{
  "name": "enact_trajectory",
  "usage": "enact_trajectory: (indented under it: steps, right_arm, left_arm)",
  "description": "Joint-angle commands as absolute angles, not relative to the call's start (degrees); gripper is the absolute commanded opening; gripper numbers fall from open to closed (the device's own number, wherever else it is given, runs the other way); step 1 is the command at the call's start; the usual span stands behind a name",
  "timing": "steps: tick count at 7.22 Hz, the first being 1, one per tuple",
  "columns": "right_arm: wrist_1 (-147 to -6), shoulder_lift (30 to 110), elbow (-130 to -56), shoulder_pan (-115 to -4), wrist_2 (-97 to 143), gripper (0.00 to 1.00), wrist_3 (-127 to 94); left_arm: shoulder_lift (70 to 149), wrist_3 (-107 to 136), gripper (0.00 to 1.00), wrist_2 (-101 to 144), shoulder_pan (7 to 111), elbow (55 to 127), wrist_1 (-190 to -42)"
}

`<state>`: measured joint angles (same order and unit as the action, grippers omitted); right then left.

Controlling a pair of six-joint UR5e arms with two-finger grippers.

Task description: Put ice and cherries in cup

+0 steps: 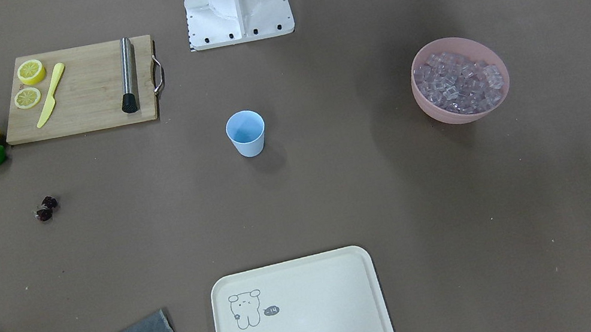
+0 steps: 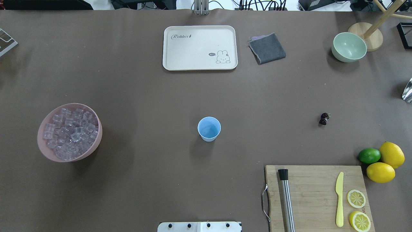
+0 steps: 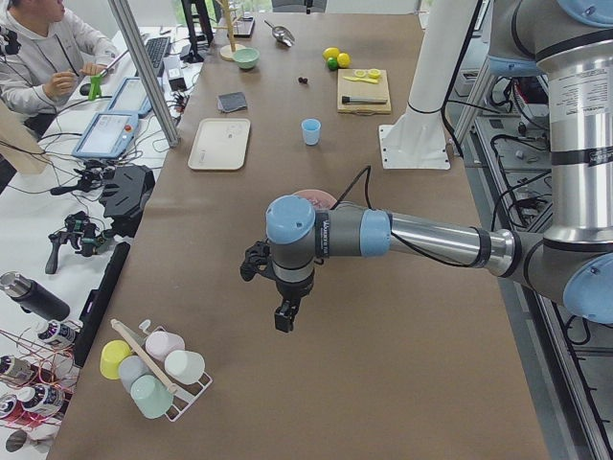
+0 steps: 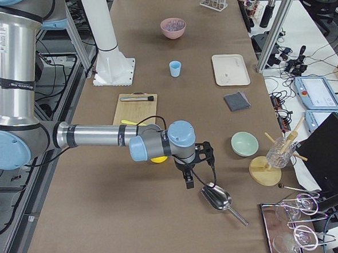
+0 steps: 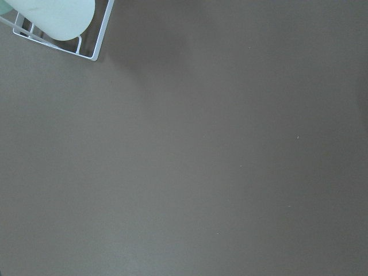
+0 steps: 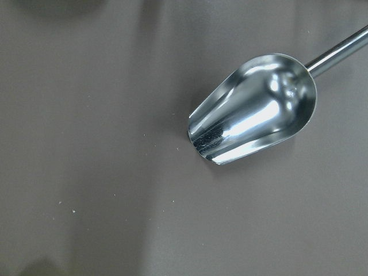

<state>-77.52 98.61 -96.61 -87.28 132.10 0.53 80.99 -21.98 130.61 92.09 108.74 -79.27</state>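
Note:
The light blue cup point(image 2: 209, 128) stands upright and empty at the table's middle. The ice point(image 2: 70, 132) fills a pink bowl point(image 2: 48, 151) on the robot's left side. The pair of dark cherries point(image 2: 324, 118) lies on the table on the robot's right side. My left gripper point(image 3: 284, 316) hangs over bare table beyond the pink bowl, near the table's left end; I cannot tell whether it is open. My right gripper point(image 4: 188, 180) hangs near the table's right end, just above a metal scoop point(image 6: 253, 107); I cannot tell its state either.
A wooden cutting board point(image 2: 317, 196) holds a muddler point(image 2: 285, 199), a yellow knife and lemon slices. Two lemons and a lime point(image 2: 369, 155) lie beside it. A cream tray point(image 2: 199, 47), grey cloth point(image 2: 267, 48) and pale green bowl point(image 2: 349, 47) sit far across. A cup rack point(image 3: 153, 364) stands by the left gripper.

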Motion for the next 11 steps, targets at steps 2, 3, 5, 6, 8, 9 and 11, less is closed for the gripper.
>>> enact_trajectory:
  steps: [2,3,5,6,8,9,11]
  right_arm:
    - [-77.52,98.61,-96.33,-87.28,132.01,1.0,0.61]
    - [-77.52,98.7,-96.59,-87.28,132.19,1.0,0.62]
    - [-77.52,98.61,-96.59,-87.28,132.19,1.0,1.05]
    - [-77.52,98.61,-96.68,-87.28,132.27,1.0,1.05]
    - [-77.43,98.61,-96.68,-87.28,133.85,1.0,0.88]
    - [-77.43,98.61,-96.59,-87.28,134.03,1.0,0.88]
    - [-75.69,98.53,-96.33,-87.28,134.21,1.0,0.79]
  left_arm:
    - [80.24,-22.68,0.98,130.96,91.76,108.9,-81.03]
    - [80.68,-22.41,0.98,130.96,91.58,108.64,-81.04]
    - [80.86,-21.11,0.98,131.04,91.58,108.37,-81.21]
    - [81.12,-20.92,0.98,131.04,91.58,108.37,-81.21]
    - [82.61,-20.74,0.98,130.96,91.32,107.85,-80.95]
    - [83.23,-20.74,0.98,130.96,91.23,107.49,-80.77]
    - [83.32,-19.79,0.98,130.78,91.23,107.14,-80.86]
